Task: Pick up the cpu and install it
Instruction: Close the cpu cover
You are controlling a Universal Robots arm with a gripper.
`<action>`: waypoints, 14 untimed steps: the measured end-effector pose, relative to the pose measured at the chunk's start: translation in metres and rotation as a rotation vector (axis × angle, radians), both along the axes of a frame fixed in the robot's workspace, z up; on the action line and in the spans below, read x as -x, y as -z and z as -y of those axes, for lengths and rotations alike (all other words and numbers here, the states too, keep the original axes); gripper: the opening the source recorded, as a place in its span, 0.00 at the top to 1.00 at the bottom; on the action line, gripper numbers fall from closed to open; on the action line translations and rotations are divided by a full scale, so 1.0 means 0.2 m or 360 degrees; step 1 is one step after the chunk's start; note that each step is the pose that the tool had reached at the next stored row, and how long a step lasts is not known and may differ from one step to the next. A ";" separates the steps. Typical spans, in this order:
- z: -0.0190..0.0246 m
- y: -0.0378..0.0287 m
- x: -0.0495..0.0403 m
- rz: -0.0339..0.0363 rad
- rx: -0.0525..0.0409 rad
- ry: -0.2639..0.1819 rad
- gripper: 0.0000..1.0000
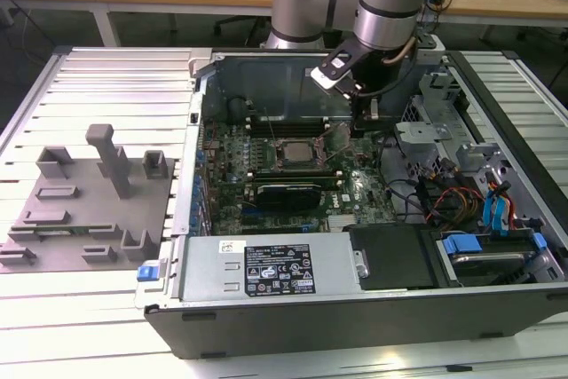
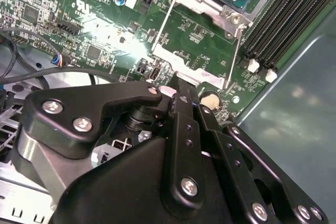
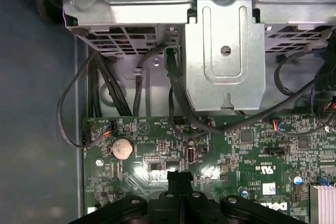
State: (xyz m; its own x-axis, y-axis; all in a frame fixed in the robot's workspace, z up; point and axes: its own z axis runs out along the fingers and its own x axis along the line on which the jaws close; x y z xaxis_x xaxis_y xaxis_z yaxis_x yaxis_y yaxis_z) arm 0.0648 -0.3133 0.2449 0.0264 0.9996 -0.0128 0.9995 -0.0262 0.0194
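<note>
**Exterior view, read from its left to its right.** A grey tray (image 1: 89, 219) of moulded holders rests on the slatted table (image 1: 106, 68), right beside the open computer case (image 1: 355, 308). Inside the case lies the green motherboard (image 1: 293, 188). Near its middle the cpu (image 1: 295, 152) sits flat in its socket (image 1: 277, 164), silver top upward, with a metal frame (image 1: 335, 138) tilted up just beside it. To the exterior view's right of the socket the gripper (image 1: 364, 124) hangs low over the board, near the cpu but not touching it. In the first wrist view its fingers (image 3: 174, 178) appear pressed together with nothing between them. Farther right are drive bays (image 1: 426, 95) and coloured cables (image 1: 461, 197).

**Handling, as judged.** The cpu is light, stiff and thin. Its metal top is smooth and probably slippery, and its underside contacts are fragile. It is best held level by two opposite edges of the pale rim, since the flat top gives pinching fingers no purchase.
</note>
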 end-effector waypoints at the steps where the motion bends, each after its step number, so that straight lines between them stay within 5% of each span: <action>1: 0.000 0.000 0.006 0.0000 0.0000 0.0000 0.89; 10: 0.000 0.000 0.083 0.0008 0.0000 0.0000 0.89; 14: 0.000 0.000 0.167 0.0022 0.0000 0.0000 0.89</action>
